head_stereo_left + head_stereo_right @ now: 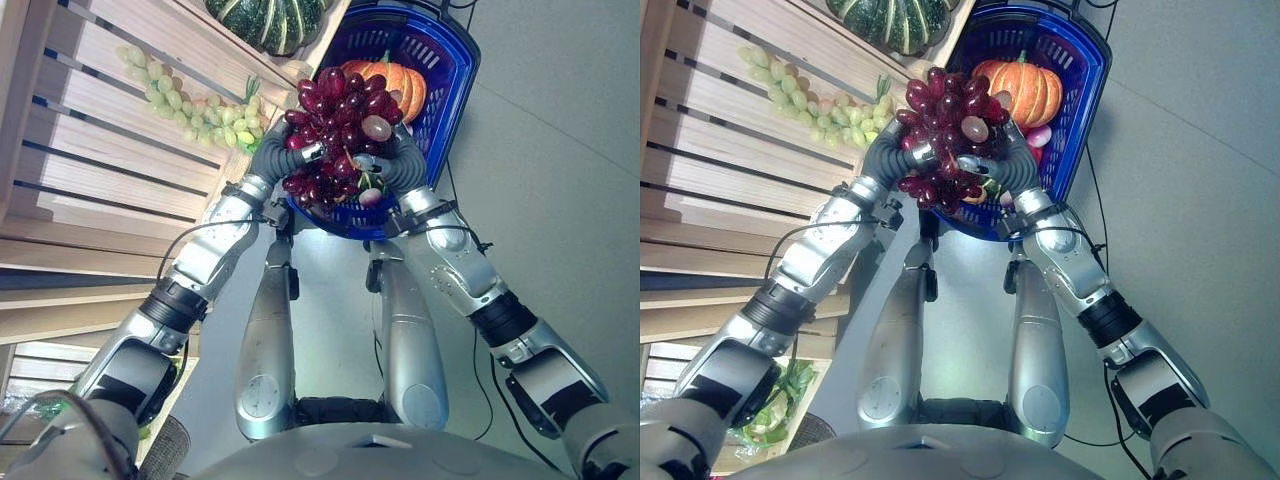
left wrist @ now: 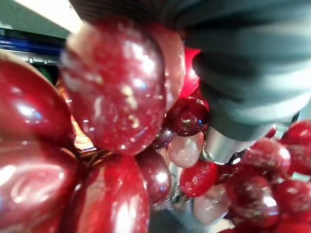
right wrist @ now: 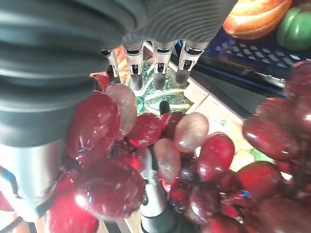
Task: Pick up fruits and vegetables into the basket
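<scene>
Both hands cradle glossy red grapes (image 1: pixel 335 130) (round, clustered).

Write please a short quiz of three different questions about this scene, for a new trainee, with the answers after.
1. True or false: the red grapes are held between both hands.
2. Which item already lies in the blue basket? A) orange pumpkin B) green grapes C) green squash
3. Fill in: the green grapes lie on the wooden ____.

Key: 1. True; left hand and right hand carry the bunch over the basket's rim. 2. A, the orange pumpkin. 3. Shelf.
</scene>
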Controlling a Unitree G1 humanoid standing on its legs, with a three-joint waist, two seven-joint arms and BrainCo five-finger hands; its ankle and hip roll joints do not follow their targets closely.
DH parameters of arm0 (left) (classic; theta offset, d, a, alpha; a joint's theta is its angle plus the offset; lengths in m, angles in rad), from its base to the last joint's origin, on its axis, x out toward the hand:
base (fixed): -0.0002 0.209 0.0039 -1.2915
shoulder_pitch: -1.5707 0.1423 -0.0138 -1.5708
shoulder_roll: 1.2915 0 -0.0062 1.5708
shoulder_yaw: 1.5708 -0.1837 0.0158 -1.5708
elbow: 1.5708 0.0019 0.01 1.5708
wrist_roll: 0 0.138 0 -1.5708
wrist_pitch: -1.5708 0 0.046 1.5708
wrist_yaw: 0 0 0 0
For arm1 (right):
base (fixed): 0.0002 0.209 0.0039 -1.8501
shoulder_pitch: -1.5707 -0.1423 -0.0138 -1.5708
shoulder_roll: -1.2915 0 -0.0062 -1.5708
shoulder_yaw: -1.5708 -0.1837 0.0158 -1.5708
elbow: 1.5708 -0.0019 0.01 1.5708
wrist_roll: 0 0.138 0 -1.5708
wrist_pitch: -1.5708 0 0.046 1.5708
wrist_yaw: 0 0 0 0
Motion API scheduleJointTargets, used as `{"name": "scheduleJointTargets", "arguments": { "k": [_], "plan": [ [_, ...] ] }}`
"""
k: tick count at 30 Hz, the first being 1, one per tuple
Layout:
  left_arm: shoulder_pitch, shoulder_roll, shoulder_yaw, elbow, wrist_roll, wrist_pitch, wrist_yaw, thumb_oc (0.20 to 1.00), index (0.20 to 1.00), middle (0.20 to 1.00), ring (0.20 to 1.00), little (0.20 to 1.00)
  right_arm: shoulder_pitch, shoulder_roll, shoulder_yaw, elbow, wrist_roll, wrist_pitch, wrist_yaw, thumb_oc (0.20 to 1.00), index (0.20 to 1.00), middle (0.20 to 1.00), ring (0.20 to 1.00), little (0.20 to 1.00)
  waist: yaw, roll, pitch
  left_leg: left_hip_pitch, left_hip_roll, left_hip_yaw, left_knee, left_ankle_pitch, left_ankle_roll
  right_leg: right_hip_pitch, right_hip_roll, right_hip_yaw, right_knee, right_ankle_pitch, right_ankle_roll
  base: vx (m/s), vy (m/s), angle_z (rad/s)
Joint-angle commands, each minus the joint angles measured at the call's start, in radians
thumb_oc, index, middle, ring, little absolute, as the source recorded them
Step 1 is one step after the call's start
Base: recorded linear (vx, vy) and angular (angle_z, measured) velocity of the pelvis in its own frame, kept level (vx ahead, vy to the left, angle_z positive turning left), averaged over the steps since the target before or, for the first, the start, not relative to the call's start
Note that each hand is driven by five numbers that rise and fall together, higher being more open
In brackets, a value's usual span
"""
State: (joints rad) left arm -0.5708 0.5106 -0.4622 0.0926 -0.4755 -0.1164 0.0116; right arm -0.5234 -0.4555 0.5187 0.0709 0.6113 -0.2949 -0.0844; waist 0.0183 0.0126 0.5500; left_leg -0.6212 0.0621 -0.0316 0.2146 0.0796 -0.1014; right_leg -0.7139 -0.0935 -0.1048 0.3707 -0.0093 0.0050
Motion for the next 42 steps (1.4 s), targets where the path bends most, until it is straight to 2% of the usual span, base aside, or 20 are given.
{"name": "scheduleJointTargets", "arguments": {
  "k": [1, 8, 12, 15, 19, 30, 31, 32, 33, 34, 42],
  "plan": [
    [-0.017, 0.015, -0.033, -0.145, 0.102, -0.055, -0.048, 0.200, 0.200, 0.200, 0.200, 0.200, -0.016, 0.004, 0.008, -0.120, 0.038, -0.085, -0.006, 1.000, 1.000, 1.000, 1.000, 1.000, -0.028, 0.009, -0.030, -0.026, -0.101, 0.065, 0.026, -0.044, 0.076, 0.070, 0.038, -0.062, -0.059, -0.027, 0.031, 0.00, 0.000, 0.00],
    [-0.036, 0.052, -0.046, -0.153, 0.191, -0.096, -0.079, 0.200, 0.200, 0.200, 0.200, 0.200, -0.009, -0.002, -0.008, -0.126, 0.063, -0.114, -0.022, 1.000, 1.000, 1.000, 1.000, 1.000, -0.031, 0.011, -0.030, -0.023, -0.099, 0.069, 0.025, -0.044, 0.076, 0.070, 0.038, -0.058, -0.057, -0.026, 0.033, 0.00, 0.000, 0.00],
    [-0.051, 0.072, -0.049, -0.160, 0.246, -0.166, -0.096, 0.200, 0.200, 0.200, 0.200, 0.200, -0.009, -0.001, -0.013, -0.121, 0.098, -0.110, -0.009, 1.000, 1.000, 1.000, 1.000, 1.000, -0.032, 0.012, -0.030, -0.020, -0.096, 0.071, 0.022, -0.044, 0.076, 0.070, 0.038, -0.056, -0.056, -0.026, 0.033, 0.00, 0.000, 0.00],
    [-0.061, 0.079, -0.053, -0.174, 0.258, -0.187, -0.110, 0.200, 0.200, 0.200, 0.200, 0.200, -0.008, 0.002, -0.010, -0.121, 0.100, -0.106, -0.001, 1.000, 1.000, 1.000, 1.000, 1.000, -0.031, 0.012, -0.030, -0.019, -0.096, 0.073, 0.023, -0.045, 0.076, 0.070, 0.038, -0.057, -0.055, -0.027, 0.033, 0.00, 0.000, 0.00],
    [-0.076, 0.089, -0.064, -0.180, 0.275, -0.182, -0.110, 0.200, 0.200, 0.200, 0.200, 0.200, -0.011, 0.002, -0.004, -0.123, 0.109, -0.090, 0.017, 1.000, 1.000, 1.000, 1.000, 1.000, -0.031, 0.010, -0.030, -0.017, -0.096, 0.070, 0.017, -0.043, 0.074, 0.072, 0.039, -0.058, -0.058, -0.025, 0.035, 0.00, 0.000, 0.00],
    [-0.076, 0.082, -0.063, -0.191, 0.250, -0.227, -0.107, 0.200, 0.200, 0.200, 0.200, 0.200, -0.027, 0.001, 0.025, -0.113, 0.092, -0.017, 0.039, 1.000, 1.000, 1.000, 1.000, 1.000, -0.025, 0.006, -0.030, -0.017, -0.100, 0.064, 0.005, -0.039, 0.074, 0.073, 0.042, -0.062, -0.067, -0.023, 0.036, 0.00, 0.000, 0.00],
    [-0.076, 0.083, -0.061, -0.194, 0.247, -0.227, -0.108, 0.200, 0.200, 0.200, 0.200, 0.200, -0.029, -0.001, 0.028, -0.112, 0.089, -0.012, 0.035, 0.896, 0.896, 0.896, 0.896, 0.896, -0.024, 0.006, -0.030, -0.017, -0.100, 0.064, 0.005, -0.038, 0.074, 0.073, 0.042, -0.062, -0.068, -0.023, 0.036, 0.00, 0.000, 0.00],
    [-0.076, 0.086, -0.061, -0.195, 0.243, -0.232, -0.107, 0.200, 0.200, 0.200, 0.200, 0.200, -0.029, -0.005, 0.030, -0.112, 0.090, -0.009, 0.036, 0.586, 0.586, 0.586, 0.586, 0.586, -0.024, 0.006, -0.030, -0.016, -0.099, 0.064, 0.004, -0.038, 0.074, 0.074, 0.041, -0.063, -0.068, -0.023, 0.037, 0.00, 0.000, 0.00],
    [-0.076, 0.087, -0.061, -0.195, 0.239, -0.234, -0.107, 0.200, 0.200, 0.200, 0.200, 0.200, -0.029, -0.006, 0.030, -0.112, 0.092, -0.006, 0.038, 0.586, 0.586, 0.586, 0.586, 0.586, -0.024, 0.006, -0.030, -0.015, -0.099, 0.064, 0.004, -0.038, 0.074, 0.075, 0.041, -0.063, -0.069, -0.023, 0.037, 0.00, 0.000, 0.00],
    [-0.074, 0.083, -0.062, -0.197, 0.241, -0.237, -0.107, 0.200, 0.200, 0.200, 0.200, 0.200, -0.033, -0.008, 0.034, -0.112, 0.087, 0.007, 0.026, 0.200, 0.200, 0.200, 0.200, 0.200, -0.023, 0.005, -0.030, -0.015, -0.100, 0.062, 0.002, -0.038, 0.075, 0.075, 0.042, -0.064, -0.069, -0.023, 0.037, 0.00, 0.000, 0.00],
    [-0.080, 0.074, -0.068, -0.213, 0.232, -0.226, -0.127, 0.200, 0.200, 0.200, 0.200, 0.200, -0.044, -0.009, 0.040, -0.109, 0.094, 0.022, 0.030, 0.200, 0.200, 0.200, 0.200, 0.200, -0.021, 0.003, -0.030, -0.013, -0.104, 0.060, -0.006, -0.035, 0.076, 0.078, 0.042, -0.065, -0.079, -0.019, 0.039, 0.00, 0.000, 0.00]
  ]
}}
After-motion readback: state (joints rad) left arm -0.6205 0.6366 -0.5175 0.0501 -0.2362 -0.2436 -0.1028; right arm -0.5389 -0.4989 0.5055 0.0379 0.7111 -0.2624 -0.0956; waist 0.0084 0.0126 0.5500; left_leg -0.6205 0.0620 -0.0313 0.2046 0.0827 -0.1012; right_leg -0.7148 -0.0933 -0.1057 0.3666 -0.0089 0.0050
